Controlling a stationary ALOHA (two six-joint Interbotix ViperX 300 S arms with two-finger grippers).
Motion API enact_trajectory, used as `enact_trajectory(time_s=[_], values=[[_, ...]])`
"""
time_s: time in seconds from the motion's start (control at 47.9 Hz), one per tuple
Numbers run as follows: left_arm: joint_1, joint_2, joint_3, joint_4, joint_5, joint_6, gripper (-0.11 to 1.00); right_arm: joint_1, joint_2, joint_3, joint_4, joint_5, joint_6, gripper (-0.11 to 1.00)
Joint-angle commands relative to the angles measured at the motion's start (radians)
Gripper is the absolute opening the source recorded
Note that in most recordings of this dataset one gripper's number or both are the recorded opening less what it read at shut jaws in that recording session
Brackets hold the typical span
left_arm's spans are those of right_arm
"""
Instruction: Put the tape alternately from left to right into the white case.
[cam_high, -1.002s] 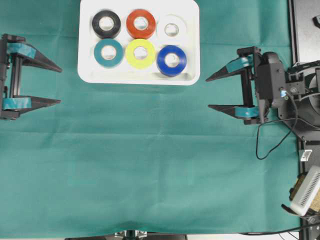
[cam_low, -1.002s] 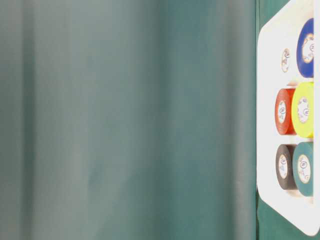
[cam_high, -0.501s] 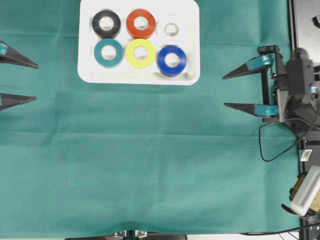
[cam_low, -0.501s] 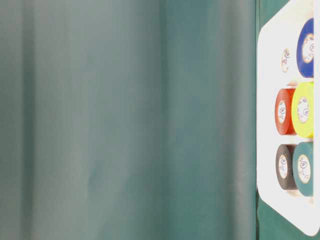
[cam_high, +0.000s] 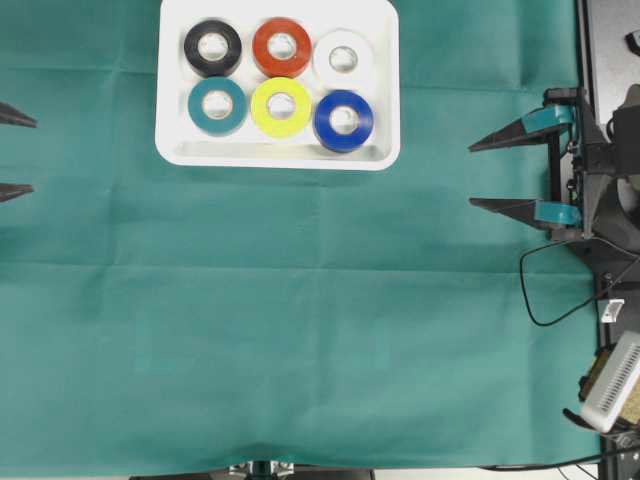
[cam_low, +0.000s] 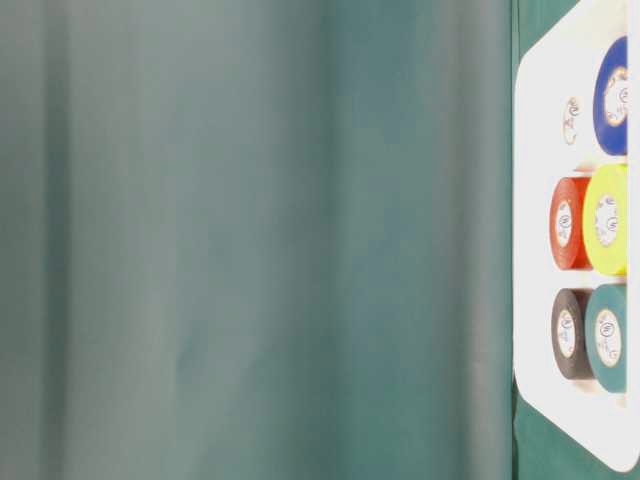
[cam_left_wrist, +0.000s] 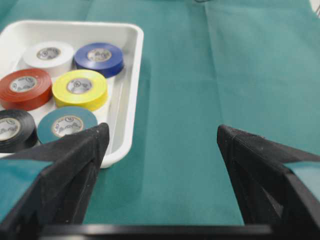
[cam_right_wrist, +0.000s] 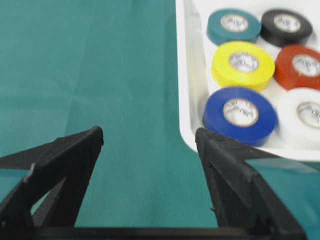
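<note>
A green cloth covers the table and shows some soft fold lines. At the right edge, beside the cloth, a black cable makes a loop, and a white ribbed box lies near the lower corner.

Even bright light, soft shadows; table-level view blurred, wrist-view claws out of focus.

6 tape rolls flat in white case
</note>
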Motion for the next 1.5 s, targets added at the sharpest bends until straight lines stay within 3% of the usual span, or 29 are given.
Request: enact_trajectory(time_s=[0.0, 1.482], values=[[0.003, -0.018, 0.002, 0.002, -0.002, 0.002, 0.75, -0.002, 0.003, -0.005, 0.003, -0.003, 0.008, 0.81], [0.003, -0.064, 0.035, 0.003, 0.052, 0.003, 0.75, -0.002, -0.052, 0.041, -0.003, -0.002, 0.008, 0.81]])
